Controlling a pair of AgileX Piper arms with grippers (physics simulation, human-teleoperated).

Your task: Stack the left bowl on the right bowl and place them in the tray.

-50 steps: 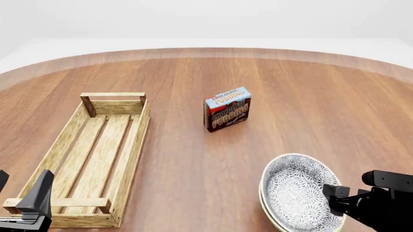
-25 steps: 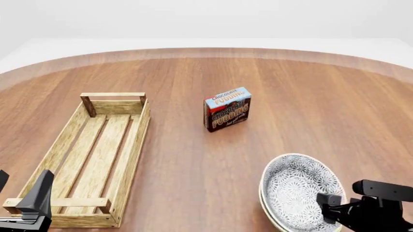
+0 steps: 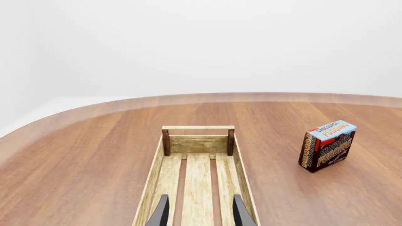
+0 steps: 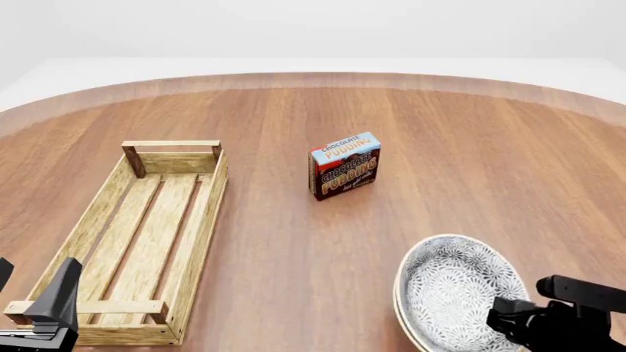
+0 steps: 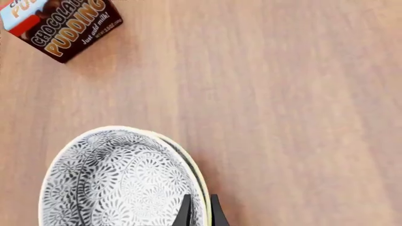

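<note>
Two bowls sit nested at the front right of the table. The upper one [image 4: 450,290] [image 5: 119,183] is white with a dark floral pattern, and only a pale rim [image 5: 196,175] shows of the lower one. My right gripper [image 4: 503,317] [image 5: 201,214] is at their near right edge, its fingers pinched together on the rims. The tray [image 4: 201,227] [image 3: 197,128], a long light-wood crate, lies at the left with nothing in it. My left gripper [image 4: 29,290] [image 3: 199,214] hovers open over the tray's near end.
A chocolate pudding box [image 4: 344,166] [image 3: 326,145] [image 5: 60,26] stands upright mid-table, between the tray and the bowls and farther back. The round wooden table's edge curves along the back.
My right gripper has shifted along the bowls' near edge, toward me and a little left then right. The bowls look slightly shifted to the right. The left arm has not moved.
</note>
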